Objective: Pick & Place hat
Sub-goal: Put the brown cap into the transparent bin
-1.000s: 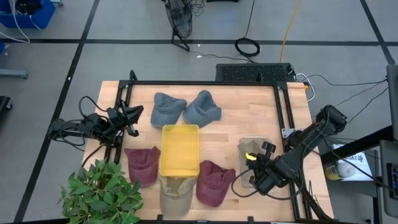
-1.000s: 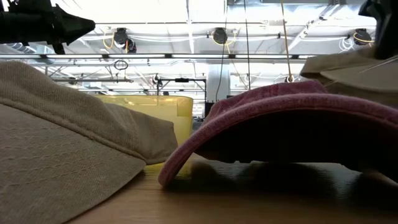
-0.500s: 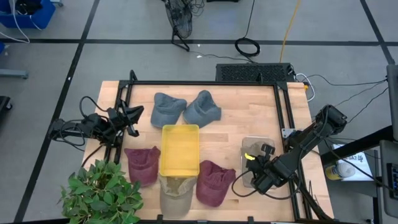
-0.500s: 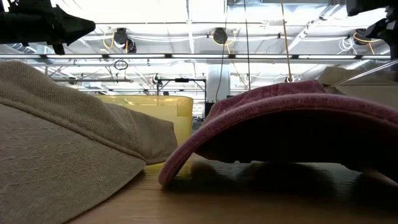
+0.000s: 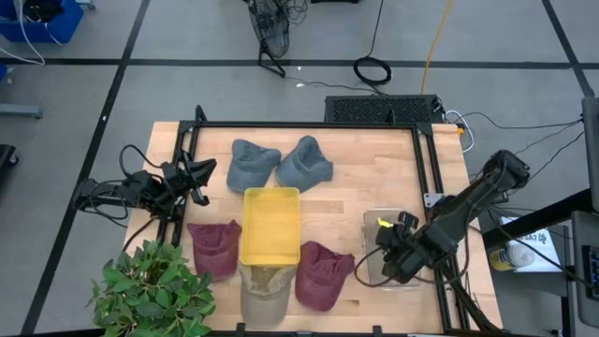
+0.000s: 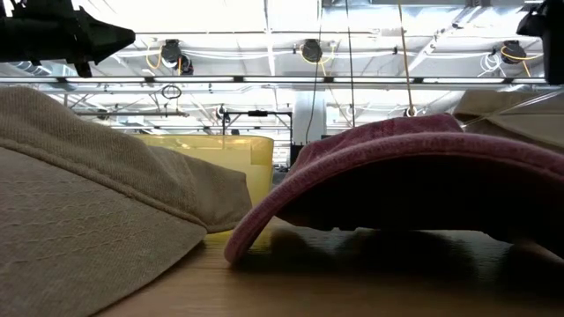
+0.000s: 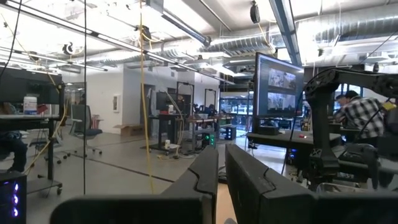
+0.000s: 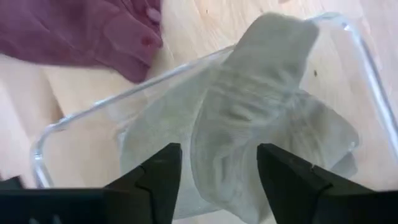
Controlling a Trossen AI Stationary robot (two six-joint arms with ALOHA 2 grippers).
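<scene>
A pale beige hat (image 8: 261, 124) lies crumpled inside a clear plastic container (image 5: 412, 279) at the table's near right. My right gripper (image 8: 217, 163) hangs open just above it, pointing steeply down, and touches nothing; it is also in the high view (image 5: 391, 251). My left gripper (image 7: 221, 180) waits, shut, over the table's left side (image 5: 195, 180). Two maroon hats (image 5: 213, 248) (image 5: 323, 273), two grey-blue hats (image 5: 253, 165) (image 5: 304, 162) and another beige hat (image 5: 262, 292) lie flat on the table.
A yellow bin (image 5: 271, 225) stands mid-table between the maroon hats. A leafy plant (image 5: 154, 295) sits at the near left corner. A black frame (image 5: 309, 125) runs along the table's edges. Bare wood lies between the grey-blue hats and the clear container.
My right gripper has opened and let go of the pale hat, which has dropped and settled in the clear container. The gripper has risen a little and shifted slightly.
</scene>
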